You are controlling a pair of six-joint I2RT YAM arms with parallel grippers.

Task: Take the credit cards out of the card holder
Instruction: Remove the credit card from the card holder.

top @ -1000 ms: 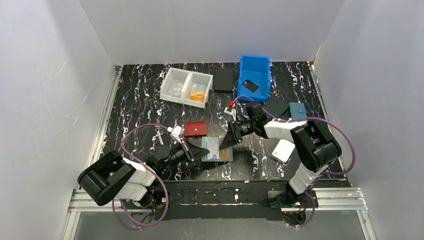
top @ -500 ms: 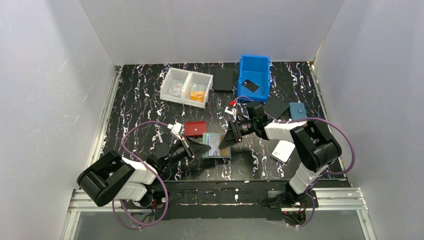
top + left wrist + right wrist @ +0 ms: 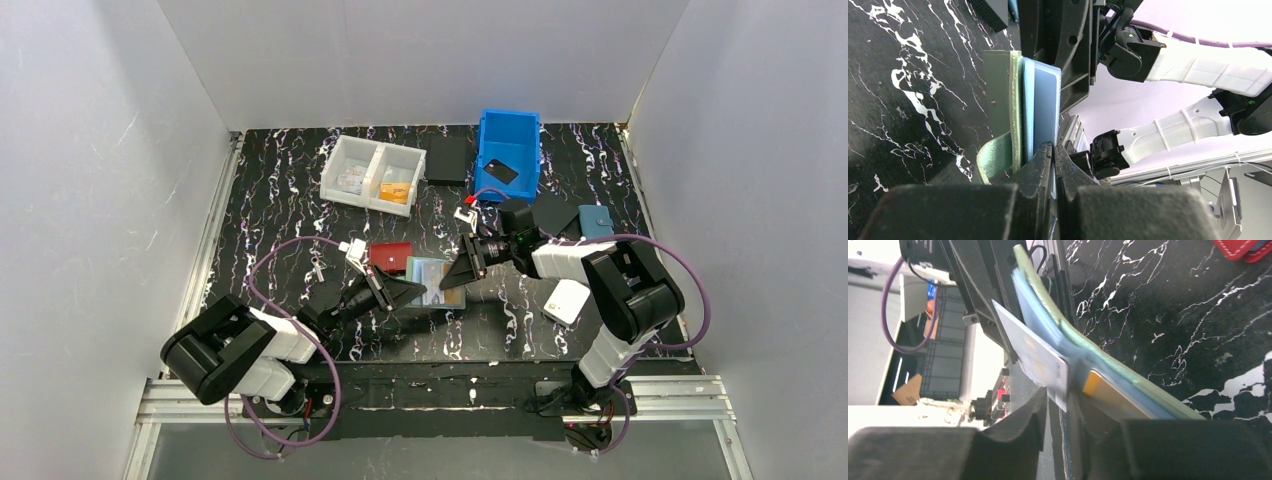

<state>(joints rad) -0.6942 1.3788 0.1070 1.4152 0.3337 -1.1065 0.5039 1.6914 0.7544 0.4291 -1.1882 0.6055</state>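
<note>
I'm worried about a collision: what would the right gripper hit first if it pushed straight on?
Probably the card holder, whose pale card the right gripper is closing on; the left gripper looks to be just beyond it.

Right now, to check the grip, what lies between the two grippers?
The card holder, with its credit cards, spans the gap between left gripper and right gripper; the top view shows it.

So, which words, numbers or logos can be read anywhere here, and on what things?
No text can be read anywhere.
The pale card sticking out of the holder: faint marks only, blurred.
The cards in the bin: too small to read.
</note>
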